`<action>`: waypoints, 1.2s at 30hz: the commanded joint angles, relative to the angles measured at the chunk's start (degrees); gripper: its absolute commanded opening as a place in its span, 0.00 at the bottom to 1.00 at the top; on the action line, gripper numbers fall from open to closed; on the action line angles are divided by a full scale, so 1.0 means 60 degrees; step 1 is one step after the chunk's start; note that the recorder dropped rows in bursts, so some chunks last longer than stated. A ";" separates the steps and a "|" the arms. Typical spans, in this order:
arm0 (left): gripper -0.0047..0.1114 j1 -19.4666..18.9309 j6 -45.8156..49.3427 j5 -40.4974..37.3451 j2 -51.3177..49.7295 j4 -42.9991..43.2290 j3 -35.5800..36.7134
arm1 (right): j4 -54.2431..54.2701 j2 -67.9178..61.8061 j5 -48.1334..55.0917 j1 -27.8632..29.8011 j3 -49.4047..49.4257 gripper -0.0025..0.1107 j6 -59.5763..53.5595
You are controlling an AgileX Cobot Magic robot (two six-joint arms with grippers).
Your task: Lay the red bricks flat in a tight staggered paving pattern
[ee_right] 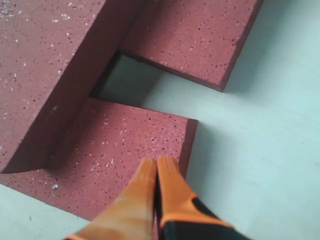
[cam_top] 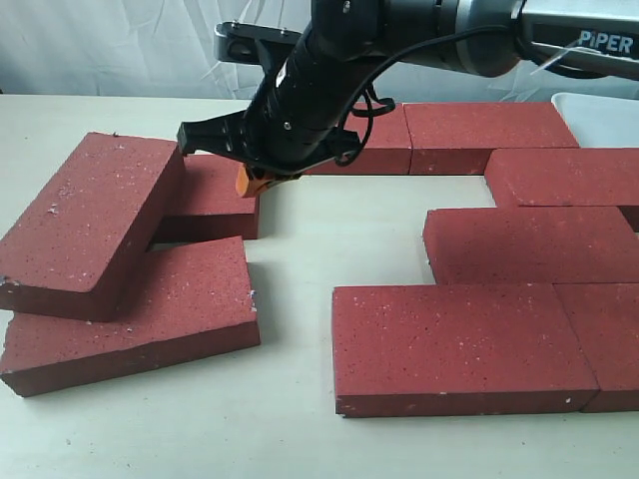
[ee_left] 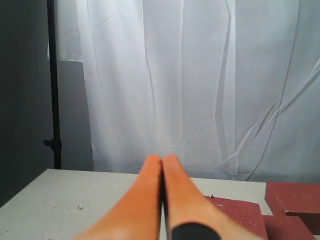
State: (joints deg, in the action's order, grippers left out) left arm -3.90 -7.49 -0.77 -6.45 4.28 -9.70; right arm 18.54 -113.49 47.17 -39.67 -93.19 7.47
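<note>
Several red bricks lie on the table. On the right they are laid flat in staggered rows, among them a front brick (cam_top: pixel 459 344) and a middle brick (cam_top: pixel 529 244). On the left a tilted brick (cam_top: pixel 90 220) (ee_right: pixel 45 75) leans on two flat ones, a back brick (cam_top: pixel 215 195) (ee_right: pixel 115 155) and a front brick (cam_top: pixel 140 319) (ee_right: pixel 195 35). My right gripper (cam_top: pixel 245 182) (ee_right: pixel 157 162) reaches across, shut and empty, its tips over the back brick's right-hand corner. My left gripper (ee_left: pixel 162 159) is shut on nothing, held above the table, and does not show in the exterior view.
A white tray (cam_top: pixel 599 115) stands at the back right, beside the bricks. Bare table (cam_top: pixel 300 230) separates the left pile from the paved rows. A white curtain (ee_left: pixel 200 75) and a black pole (ee_left: pixel 52 85) stand behind the table.
</note>
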 commanded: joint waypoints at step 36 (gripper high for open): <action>0.04 0.4385 0.1657 -0.2041 -1.0810 -0.2472 -0.4839 | -0.0505 -0.0172 -0.1087 0.0045 -0.0014 0.01 -0.0295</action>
State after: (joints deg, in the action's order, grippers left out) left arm 21.35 2.38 -14.77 -68.61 -7.62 -36.52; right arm 16.37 -114.75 41.07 -39.67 -93.19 6.05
